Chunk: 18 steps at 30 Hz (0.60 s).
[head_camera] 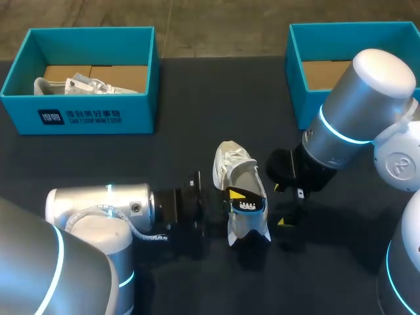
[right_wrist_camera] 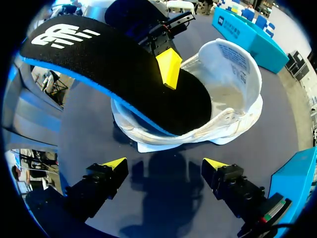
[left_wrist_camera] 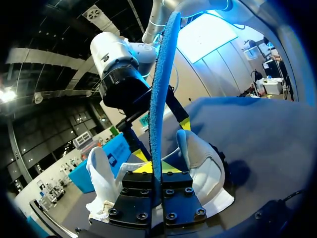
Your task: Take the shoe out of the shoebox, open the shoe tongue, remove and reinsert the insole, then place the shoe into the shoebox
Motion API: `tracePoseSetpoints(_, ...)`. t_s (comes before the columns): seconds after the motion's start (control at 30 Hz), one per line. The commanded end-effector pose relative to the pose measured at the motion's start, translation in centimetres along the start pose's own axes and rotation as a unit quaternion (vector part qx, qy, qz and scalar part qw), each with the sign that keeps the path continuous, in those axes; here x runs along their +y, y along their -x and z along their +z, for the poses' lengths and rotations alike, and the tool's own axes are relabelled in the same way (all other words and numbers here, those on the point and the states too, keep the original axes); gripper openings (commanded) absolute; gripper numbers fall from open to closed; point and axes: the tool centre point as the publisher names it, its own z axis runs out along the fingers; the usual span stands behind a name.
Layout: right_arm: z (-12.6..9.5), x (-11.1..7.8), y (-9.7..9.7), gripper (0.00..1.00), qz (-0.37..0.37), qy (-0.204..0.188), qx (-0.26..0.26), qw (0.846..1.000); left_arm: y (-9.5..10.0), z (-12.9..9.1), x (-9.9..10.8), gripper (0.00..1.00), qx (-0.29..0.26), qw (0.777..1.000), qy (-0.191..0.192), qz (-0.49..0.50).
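Left jaws pinch the black, white-logoed insole [right_wrist_camera: 114, 69] over the white shoe [head_camera: 236, 167]; right jaws spread, empty. Dark table [head_camera: 190, 92]; white-lettered teal box [head_camera: 85, 115].

Two silver-grey cylindrical robot arms, the left arm [head_camera: 98, 207] and right arm [head_camera: 357, 105], wear glowing cyan rings [head_camera: 344, 134] at their joints, with a ribbed white cable [head_camera: 141, 231] looping beside the left. The left gripper [left_wrist_camera: 154, 168] and right gripper [right_wrist_camera: 165, 163] are black blocks studded with round screws [left_wrist_camera: 171, 215], their fingers ending in bright yellow wedge tips.
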Motion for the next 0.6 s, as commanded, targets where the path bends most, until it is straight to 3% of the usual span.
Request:
tracePoseSetpoints(0.03,0.07,0.01,-0.09,1.0,0.0,-0.001,-0.001,1.0,0.12,-0.09,-0.04,0.0,0.006,1.0,0.0,-0.003)
tracePoseSetpoints(0.27,0.07,0.01,-0.09,1.0,0.0,-0.001,-0.001,1.0,0.07,-0.1,-0.11,0.0,0.01,1.0,0.003,-0.006)
tracePoseSetpoints(0.6,0.07,0.01,-0.09,1.0,0.0,-0.001,-0.001,1.0,0.06,-0.07,-0.3,0.28,0.011,1.0,0.001,-0.009)
